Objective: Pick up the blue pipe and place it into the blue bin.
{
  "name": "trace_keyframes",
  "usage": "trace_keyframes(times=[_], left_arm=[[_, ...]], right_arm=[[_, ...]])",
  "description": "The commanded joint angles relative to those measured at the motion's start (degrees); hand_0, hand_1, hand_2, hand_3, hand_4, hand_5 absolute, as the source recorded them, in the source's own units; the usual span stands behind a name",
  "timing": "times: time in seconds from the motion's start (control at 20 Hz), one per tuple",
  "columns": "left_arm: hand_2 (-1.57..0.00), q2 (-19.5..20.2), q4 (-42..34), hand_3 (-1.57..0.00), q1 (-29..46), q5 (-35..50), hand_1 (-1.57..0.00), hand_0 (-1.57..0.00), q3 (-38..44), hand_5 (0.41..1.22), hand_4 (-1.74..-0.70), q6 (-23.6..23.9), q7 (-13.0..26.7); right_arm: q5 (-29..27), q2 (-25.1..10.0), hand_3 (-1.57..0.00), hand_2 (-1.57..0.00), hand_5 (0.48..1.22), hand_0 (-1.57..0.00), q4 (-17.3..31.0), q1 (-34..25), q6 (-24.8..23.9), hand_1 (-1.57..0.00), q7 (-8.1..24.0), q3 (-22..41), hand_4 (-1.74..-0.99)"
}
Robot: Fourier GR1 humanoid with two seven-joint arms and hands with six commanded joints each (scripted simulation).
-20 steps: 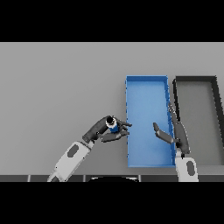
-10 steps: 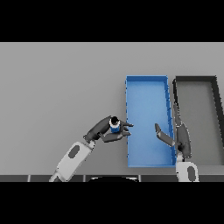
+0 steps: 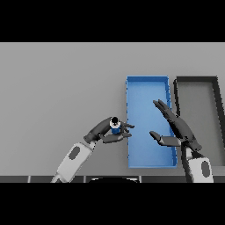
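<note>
The blue bin (image 3: 147,88) sits on the grey table (image 3: 61,88), long and narrow, and everything is placed around it. Just off the bin's left wall, low down, the left hand (image 3: 105,130) has its fingers and thumb curled round the blue pipe (image 3: 115,128). The pipe is small, blue in the body with a dark end facing up, and it shows between the fingers, right beside the bin's left rim but not over the bin floor. The fingertips of that hand reach to the rim itself. The left arm (image 3: 72,158) comes up from the lower edge, angled toward the bin.

Over the bin's right half, the right hand (image 3: 178,129) is spread, fingers straight and apart, thumb out toward the bin's middle, holding nothing. Its fingers and thumb cross the bin's right wall.

Right of the blue bin, just beside it, stands a dark bin (image 3: 215,94) with a grey floor.
</note>
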Motion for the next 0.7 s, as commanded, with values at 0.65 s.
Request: trace_keyframes(times=[0.65], left_arm=[[-1.57, -2.4, 1.7, -1.57, -0.4, -3.0, -1.57, -1.57, 3.1, 1.221, -1.46, -3.9, -0.3]], right_arm=[[-3.8, 0.4, 0.00, -0.05, 0.554, 0.00, 2.2, -23.7, 6.5, 0.00, 15.0, 13.5, -1.253]])
